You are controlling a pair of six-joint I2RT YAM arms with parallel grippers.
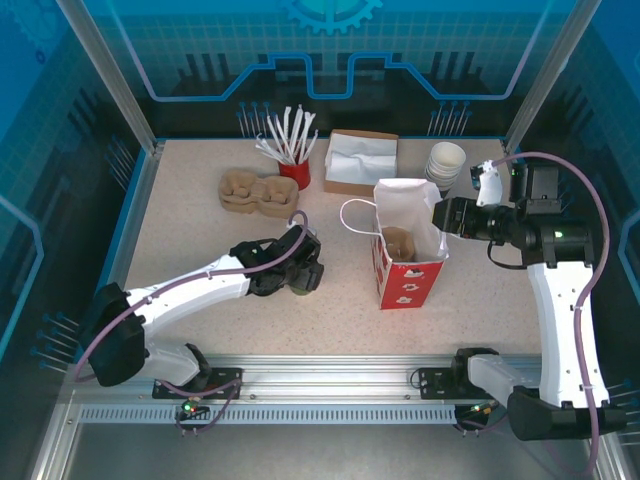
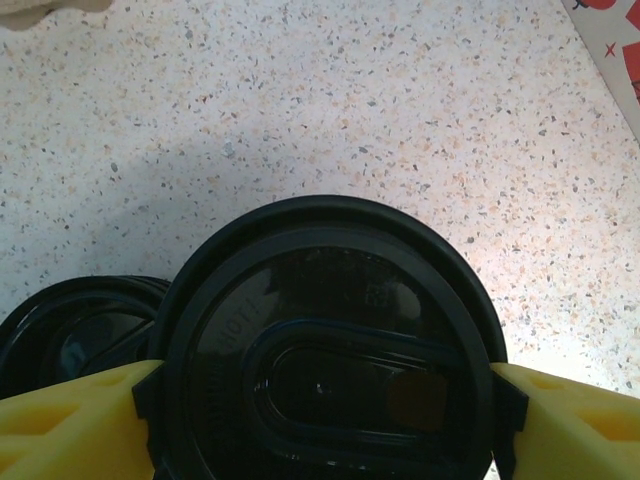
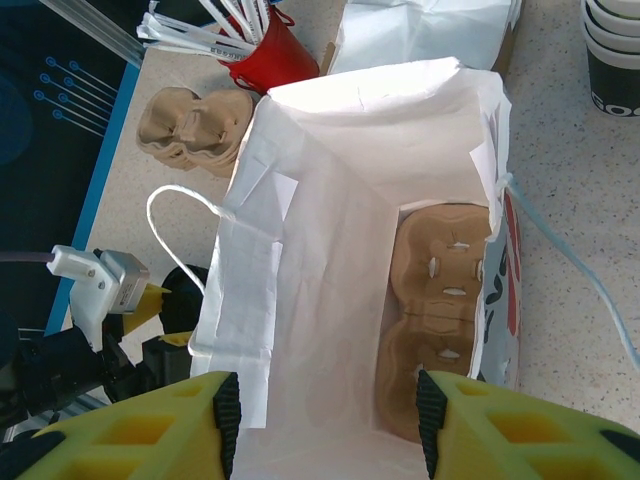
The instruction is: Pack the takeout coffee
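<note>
The takeout coffee (image 1: 304, 282) (image 2: 330, 350), a dark cup under a round black lid, stands on the table left of the bag. My left gripper (image 1: 300, 268) (image 2: 325, 410) straddles it from above, its pads against the lid's rim on both sides. A red and white paper bag (image 1: 405, 275) (image 3: 330, 200) stands open with a brown cup carrier (image 1: 398, 243) (image 3: 445, 300) inside. My right gripper (image 1: 441, 218) (image 3: 325, 410) hovers at the bag's right rim. Its jaws stand apart over the near wall and pinch nothing.
A low stack of black lids (image 2: 60, 335) sits just left of the cup. At the back are spare carriers (image 1: 255, 190), a red pot of straws (image 1: 295, 172), a napkin box (image 1: 360, 160) and stacked cups (image 1: 446, 160). The bag's string handle (image 1: 355, 215) loops leftward.
</note>
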